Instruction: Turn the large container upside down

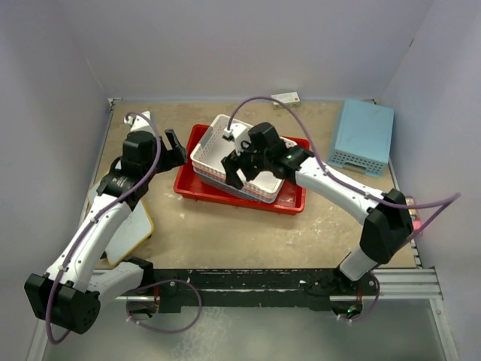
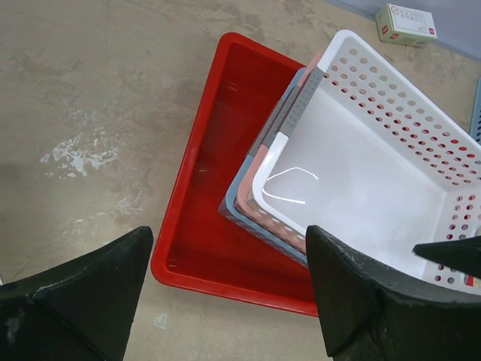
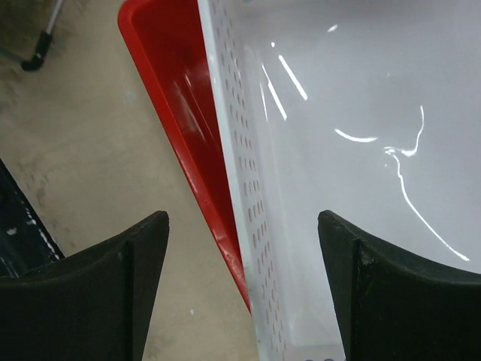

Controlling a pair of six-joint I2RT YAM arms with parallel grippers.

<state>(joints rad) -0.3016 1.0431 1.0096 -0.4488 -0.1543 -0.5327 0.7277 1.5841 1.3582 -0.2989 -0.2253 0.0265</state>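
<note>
Right gripper (image 3: 240, 218), jaws open, is straddling the 6 o'clock wall of the white perforated plastic basket (image 3: 361, 90) inside the large shallow red plastic tray (image 3: 161, 60), likely needing a deeper, centred pinch.

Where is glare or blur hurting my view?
Right wrist: bright glare streaks across the white basket floor, and the red tray wall shows a smeared sheen. Left wrist: one small glare curl in that basket. Top external: even light.

A white perforated basket (image 2: 376, 173) nests in a pink one (image 2: 252, 177) and a grey-blue one (image 2: 248, 232) (mid-worktop (image 1: 225, 233)). Far right, a light-blue basket (image 1: 363, 137) lies inverted – a small white box (image 1: 286, 98) rests near the far edge.
</note>
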